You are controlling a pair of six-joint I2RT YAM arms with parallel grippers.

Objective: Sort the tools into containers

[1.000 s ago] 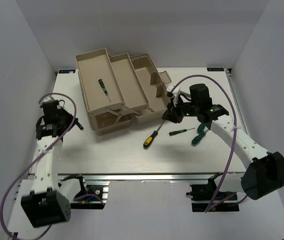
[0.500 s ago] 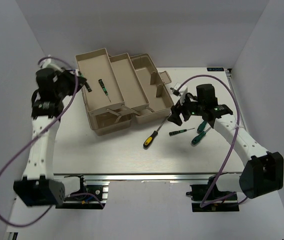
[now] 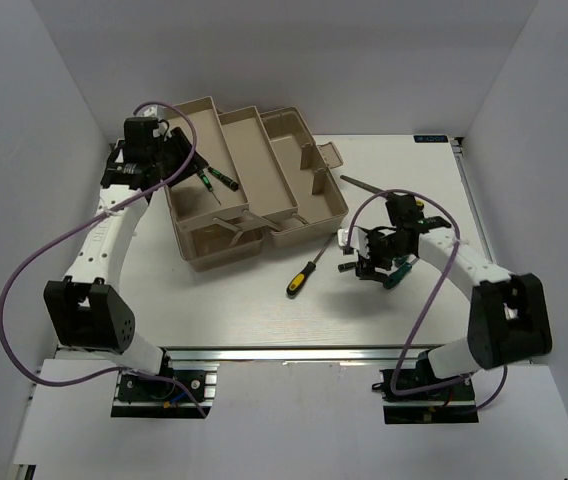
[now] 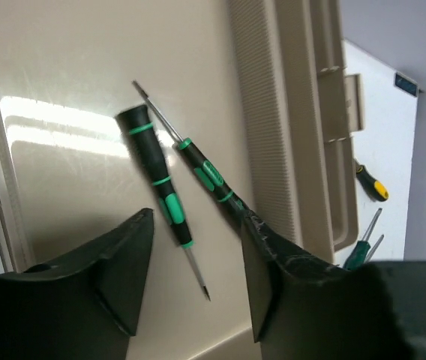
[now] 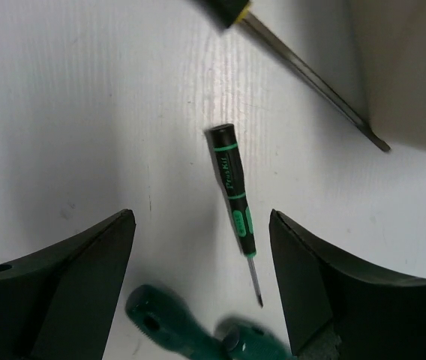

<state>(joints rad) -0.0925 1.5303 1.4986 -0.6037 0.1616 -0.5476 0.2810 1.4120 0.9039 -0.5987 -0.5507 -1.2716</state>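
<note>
The left gripper (image 3: pixel 189 162) is hovering over the far-left tray (image 3: pixel 186 125) of the opened beige toolbox (image 3: pixel 309 195), its fingers (image 4: pixel 123 262) standing spread with nothing between them. Below them two small green-banded drivers (image 4: pixel 160 195) are lying loose on the tray floor, close together and angled apart, the handle end of one running under the edge of the right finger; whether it is touching cannot be told. The toolbox itself is sitting toward the far left of the white table (image 3: pixel 214 310), its tiers folded out.

On the other side, the right gripper (image 3: pixel 364 265) is pointing down at the table just in front of the toolbox, fingers (image 5: pixel 85 262) wide apart. A third small driver (image 5: pixel 234 199) is lying flat on the table between them, clear of both.

A yellow-handled screwdriver (image 3: pixel 304 275) is lying on the table just left of that gripper, its shaft pointing toward the toolbox wall. Two green-handled screwdrivers (image 3: pixel 396 275) are resting close together just beside the gripper on its right. A slim dark file (image 3: pixel 362 184) is lying farther back, near the toolbox's right end and apart from the other tools.
</note>
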